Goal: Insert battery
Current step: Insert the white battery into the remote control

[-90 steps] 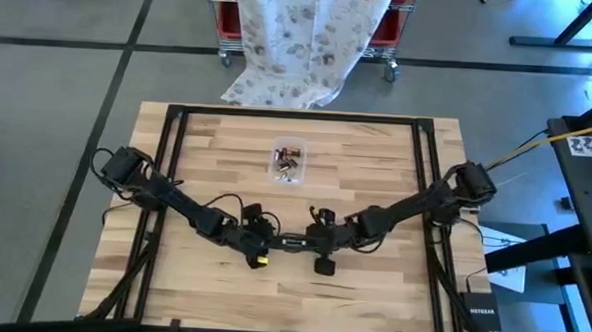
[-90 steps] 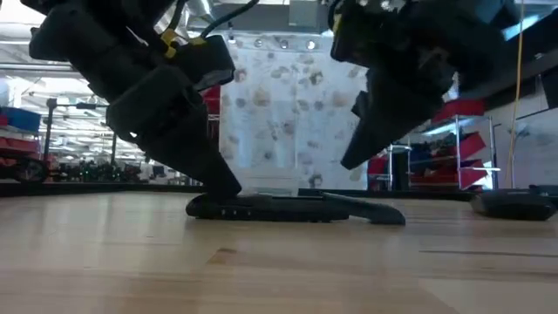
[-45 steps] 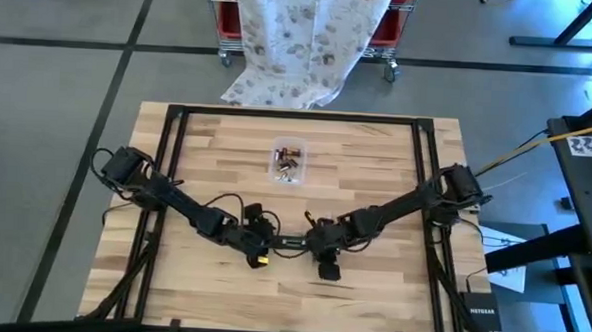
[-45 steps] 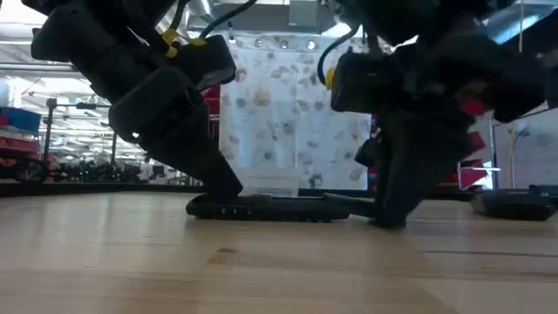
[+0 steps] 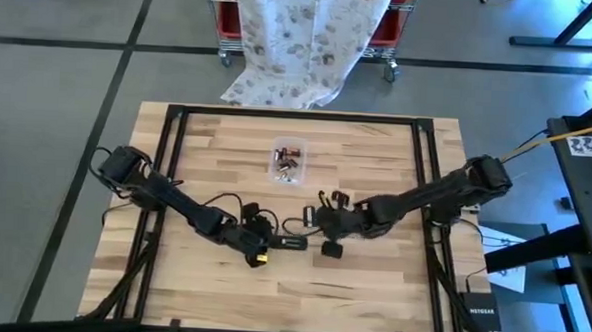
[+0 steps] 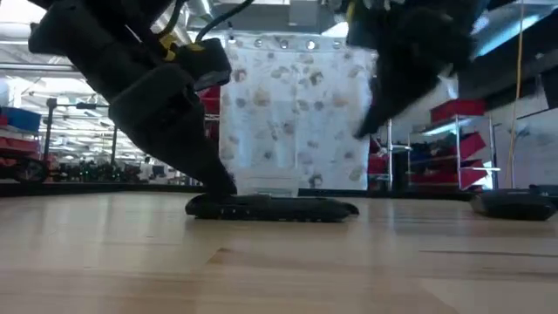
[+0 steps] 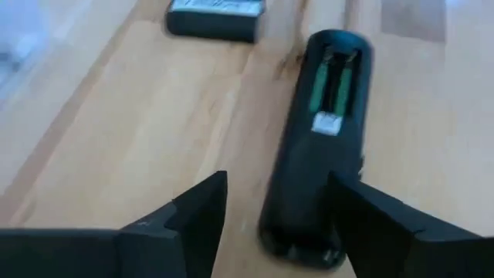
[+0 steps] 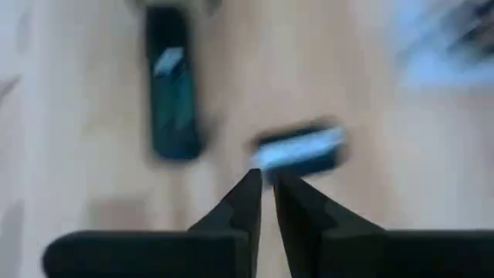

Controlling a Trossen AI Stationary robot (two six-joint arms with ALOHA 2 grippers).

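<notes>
Remote: black remote (image 7: pixel 316 147) lies flat on the table (image 5: pixel 371 289), lower centre of the high view, battery bay open and facing up.
Long axis: runs left-right in the high view; the open bay sits at the end away from the left gripper.
Left gripper: left gripper (image 7: pixel 274 208) straddles the remote's near end, jaws wide, seemingly steadying it.
Right gripper: right gripper (image 8: pixel 266 189) hovers right of the remote, fingers almost together, holding nothing visible.
Cover: a small dark cover (image 8: pixel 297 150) lies loose on the table beside the remote.
Batteries: spares sit in a clear tray (image 5: pixel 287 160), upper centre.
Handling: batteries are likely light, stiff, smooth and prone to rolling; pinch one across its middle.
</notes>
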